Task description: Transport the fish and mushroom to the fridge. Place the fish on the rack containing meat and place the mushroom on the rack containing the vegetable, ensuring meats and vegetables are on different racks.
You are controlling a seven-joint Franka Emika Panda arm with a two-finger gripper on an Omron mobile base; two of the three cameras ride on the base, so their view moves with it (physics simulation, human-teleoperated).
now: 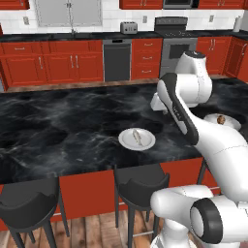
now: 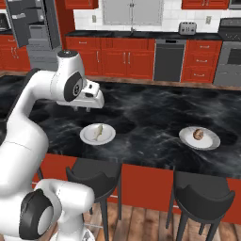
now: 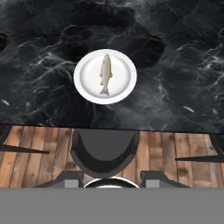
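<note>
A kitchen island with a black marble bench holds two small white plates. On the left plate lies the fish, slender, pale grey-tan, stretched along the plate's middle. On the right plate, well apart, sits the rounded brown mushroom. The tall grey fridge stands open at the far left. The white arm's tool hovers above the bench, just beyond the fish plate, holding nothing; its jaws are spread wide. The step in hand seems to be reaching for the fish. To do it well, the tool should descend centred over the fish's body, jaws straddling its narrow width, closing gently.
</note>
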